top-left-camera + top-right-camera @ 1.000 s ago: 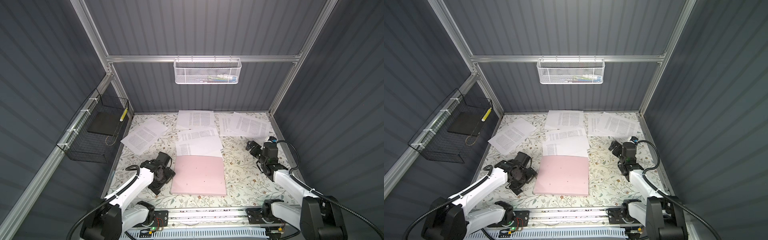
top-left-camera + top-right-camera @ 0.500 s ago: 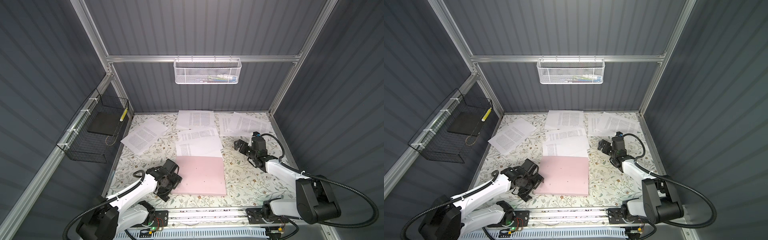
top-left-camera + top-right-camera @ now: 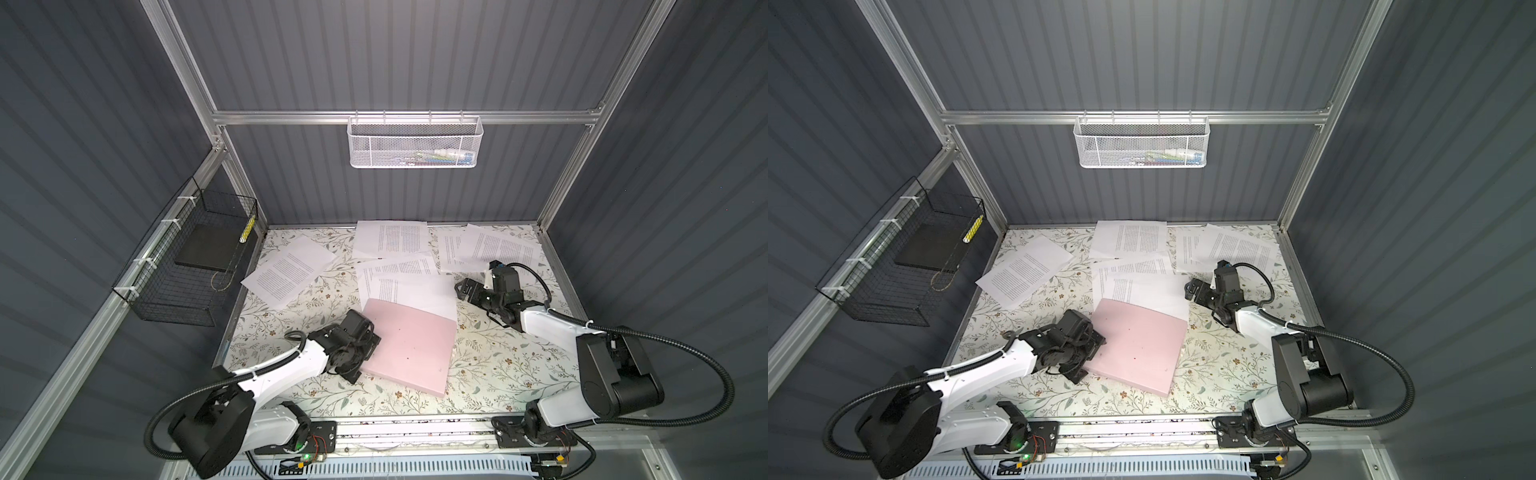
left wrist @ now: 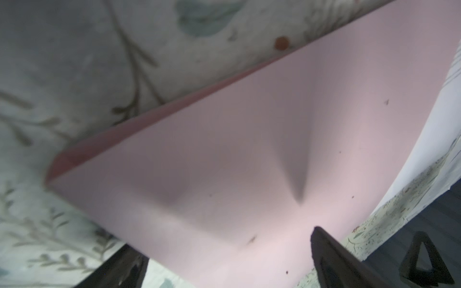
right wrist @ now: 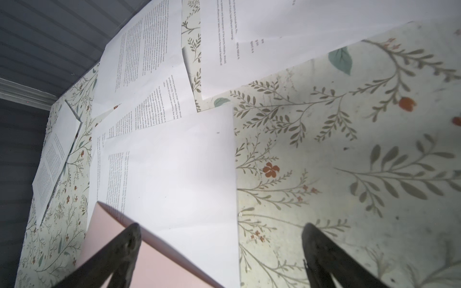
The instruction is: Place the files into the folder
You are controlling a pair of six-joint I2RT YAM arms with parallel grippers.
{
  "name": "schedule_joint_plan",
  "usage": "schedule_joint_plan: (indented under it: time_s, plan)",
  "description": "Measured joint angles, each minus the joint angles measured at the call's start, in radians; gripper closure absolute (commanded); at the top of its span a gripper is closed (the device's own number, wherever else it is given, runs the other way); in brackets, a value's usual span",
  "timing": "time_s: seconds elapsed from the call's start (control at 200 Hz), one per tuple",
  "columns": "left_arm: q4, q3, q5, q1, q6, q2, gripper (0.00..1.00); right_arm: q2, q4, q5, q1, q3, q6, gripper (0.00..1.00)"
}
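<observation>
The pink folder lies closed and skewed in the middle of the table. My left gripper is at its left edge, open, and that edge sits between the fingers without being pinched. Several white files lie behind it: one far left, one at the back, overlapping ones at the back right, and one partly under the folder's far edge. My right gripper hovers open and empty by that sheet's right edge.
A black wire basket on the left wall holds a flat black slab. A white mesh basket hangs on the back wall. The floral table top is walled on three sides, with a metal rail along the front.
My left gripper moved right onto the folder's left edge, and the folder turned askew. My right gripper swung left toward the middle sheets. Both stayed open.
</observation>
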Motion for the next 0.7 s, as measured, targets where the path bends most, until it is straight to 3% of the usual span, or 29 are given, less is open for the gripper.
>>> schedule_joint_plan:
  time_s: [0.42, 0.7]
  plan:
    - [0.123, 0.359, -0.051, 0.084, 0.311, 0.4, 0.0, 0.07, -0.078, -0.224, -0.01, 0.046, -0.024, 0.01]
    - [0.238, 0.48, -0.006, 0.113, 0.469, 0.534, 0.0, 0.182, -0.121, -0.303, 0.013, 0.093, -0.05, 0.01]
